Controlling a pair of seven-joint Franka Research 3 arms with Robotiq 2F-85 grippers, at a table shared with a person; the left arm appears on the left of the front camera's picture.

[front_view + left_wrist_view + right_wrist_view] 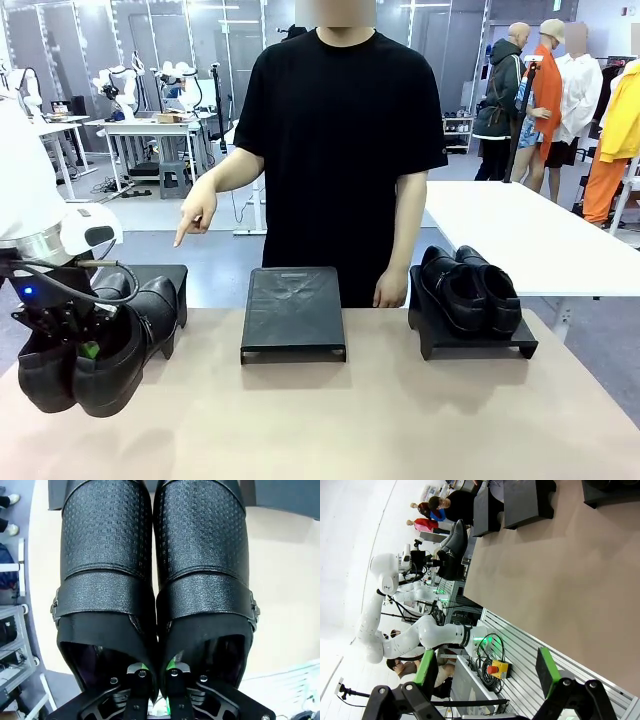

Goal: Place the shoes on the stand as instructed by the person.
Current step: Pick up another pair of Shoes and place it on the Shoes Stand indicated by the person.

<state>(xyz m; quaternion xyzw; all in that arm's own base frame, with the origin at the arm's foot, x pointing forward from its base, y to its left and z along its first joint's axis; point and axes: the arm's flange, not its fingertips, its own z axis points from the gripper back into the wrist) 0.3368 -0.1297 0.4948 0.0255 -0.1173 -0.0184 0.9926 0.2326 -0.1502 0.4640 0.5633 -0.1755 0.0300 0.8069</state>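
In the front view the dark pair is held off the table by the left hand near the pointed-at left stand; in the left wrist view only the inner collars are pinched by the fingers, so slippage is judged likely; in the right wrist view the right hand is seen spread wide, empty.

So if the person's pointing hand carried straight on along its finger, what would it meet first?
The person's hand points down towards the robot's left. That line seems to reach the black stand behind the shoes held by the left gripper; depth is unclear, so it might meet the shoes first.
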